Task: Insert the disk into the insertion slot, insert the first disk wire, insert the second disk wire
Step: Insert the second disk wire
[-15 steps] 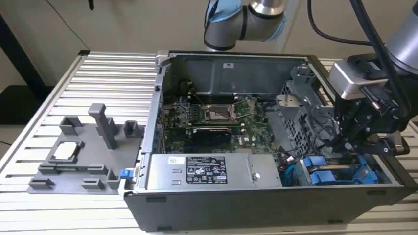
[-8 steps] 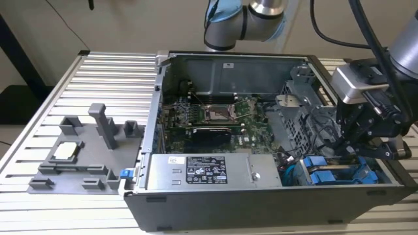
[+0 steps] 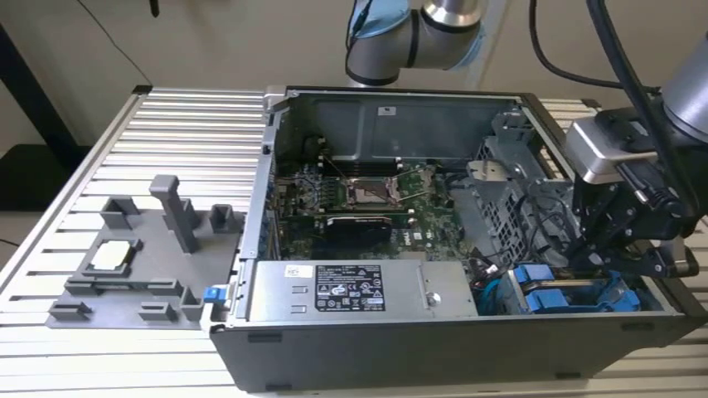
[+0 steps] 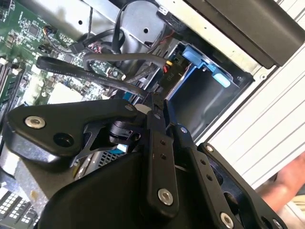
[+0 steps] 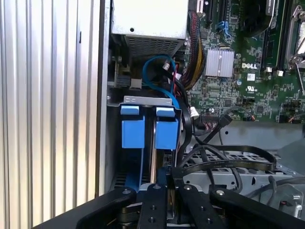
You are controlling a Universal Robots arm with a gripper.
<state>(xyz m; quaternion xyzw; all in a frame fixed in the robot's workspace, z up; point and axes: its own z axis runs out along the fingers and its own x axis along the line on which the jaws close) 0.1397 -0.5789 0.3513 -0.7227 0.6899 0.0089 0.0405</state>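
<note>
My exterior view looks down, mid-range, on the open computer case [image 3: 465, 249]; both wrist views sit close, sharing its blue drive brackets [image 5: 143, 131].

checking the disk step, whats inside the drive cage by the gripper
Two blue plastic carriers stand side by side in the drive cage, black cables beside them. The gripper covers the bay's near end, so what lies there cannot be seen.

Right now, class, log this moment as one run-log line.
tool: inside open computer case, over drive cage | fingers: unclear | blue disk carriers: seated in bay | black cables: beside tool
</note>
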